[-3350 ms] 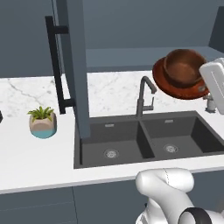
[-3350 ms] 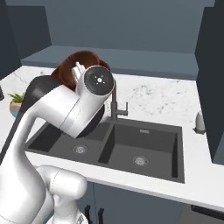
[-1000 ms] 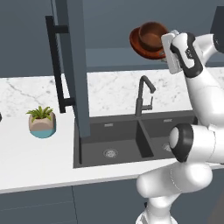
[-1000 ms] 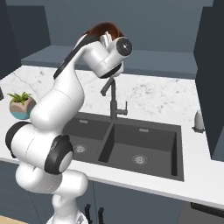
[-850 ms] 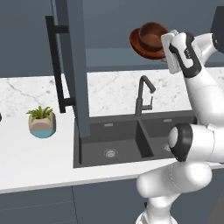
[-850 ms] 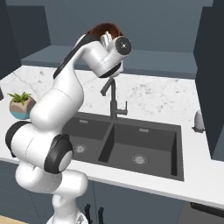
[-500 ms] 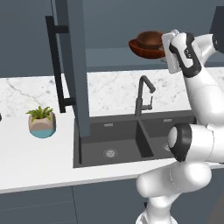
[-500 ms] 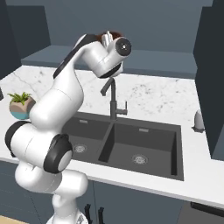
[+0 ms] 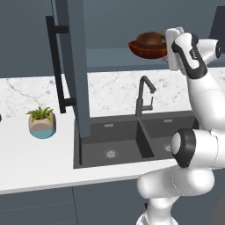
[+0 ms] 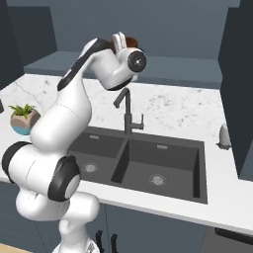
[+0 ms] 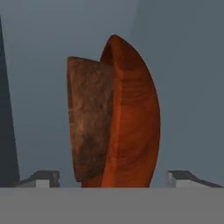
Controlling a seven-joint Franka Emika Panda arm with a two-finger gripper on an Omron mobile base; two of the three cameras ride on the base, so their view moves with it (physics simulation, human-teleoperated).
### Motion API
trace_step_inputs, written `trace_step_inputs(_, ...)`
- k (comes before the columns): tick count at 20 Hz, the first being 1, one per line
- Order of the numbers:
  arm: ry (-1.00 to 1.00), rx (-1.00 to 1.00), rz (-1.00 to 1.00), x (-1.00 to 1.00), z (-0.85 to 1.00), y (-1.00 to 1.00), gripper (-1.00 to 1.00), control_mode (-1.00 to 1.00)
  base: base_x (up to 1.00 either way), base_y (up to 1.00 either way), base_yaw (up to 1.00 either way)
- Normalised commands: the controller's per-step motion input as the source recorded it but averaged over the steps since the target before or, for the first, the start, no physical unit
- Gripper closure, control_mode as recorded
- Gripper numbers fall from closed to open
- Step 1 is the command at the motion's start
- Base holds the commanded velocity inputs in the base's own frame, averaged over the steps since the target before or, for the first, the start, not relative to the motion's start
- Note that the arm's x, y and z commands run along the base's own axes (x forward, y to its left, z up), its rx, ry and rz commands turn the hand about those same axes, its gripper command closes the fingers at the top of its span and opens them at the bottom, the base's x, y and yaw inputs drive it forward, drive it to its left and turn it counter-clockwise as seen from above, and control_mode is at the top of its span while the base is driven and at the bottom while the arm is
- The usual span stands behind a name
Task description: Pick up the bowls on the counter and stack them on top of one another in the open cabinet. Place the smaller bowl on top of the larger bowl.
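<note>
Arm raised high, hand at cabinet height; fingers (image 11: 113, 177) spread wide in the hand view, the 2 tips standing apart at either side of the bowls, not touching them as far as the view shows. Straight ahead of the fingers sit both bowls, seen edge-on because the hand is rolled: the larger bowl (image 11: 133, 118) with its glossy red-brown underside, and the smaller bowl (image 11: 87, 118) nested against its inner face, duller brown. In the left base view the larger bowl (image 9: 147, 49) sits level just beside the hand, with the smaller bowl (image 9: 151, 39) inside it, rim up, both up in the open cabinet (image 9: 110, 26) above its inner shelf; whether the big bowl rests fully on the shelf cannot be told. In the right base view only a sliver of brown bowl (image 10: 130, 40) peeks past the hand. The cabinet door (image 9: 77, 66) with its black bar handle (image 9: 56, 66) stands open, off to the far side of the bowls from the hand. Well below the fingers: the faucet (image 9: 143, 94), the dark double sink (image 9: 127, 140), and the white marble worktop (image 9: 26, 154). Far off on the worktop past the door, a small potted plant (image 9: 41, 123). Near the worktop's other end in the right base view, a small grey dispenser (image 10: 224, 136).
</note>
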Motion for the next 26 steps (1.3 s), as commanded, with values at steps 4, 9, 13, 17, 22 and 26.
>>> trace_step_inputs(4, -0.14, 0.00, 0.00, -0.65, 0.33, 0.00, -1.00, -1.00, 0.00, 0.00, 0.00)
trace_step_inputs(9, -0.02, 0.00, 0.00, -1.00, 0.04, 0.00, -1.00, -1.00, 0.00, 0.00, 0.00)
trace_step_inputs(13, 0.08, -0.04, 0.00, -1.00, 0.00, -0.01, -1.00, -1.00, 0.00, 0.00, 0.00)
trace_step_inputs(17, 0.42, -0.26, 0.02, -1.00, -0.03, 0.04, -1.00, -1.00, 0.00, 0.00, 0.00)
trace_step_inputs(22, 0.55, -0.31, 0.13, -1.00, -0.19, 0.00, -1.00, -1.00, 0.00, 0.00, 0.00)
trace_step_inputs(26, 0.40, -0.21, 0.18, -1.00, -0.56, 0.00, -1.00, -1.00, 0.00, 0.00, 0.00)
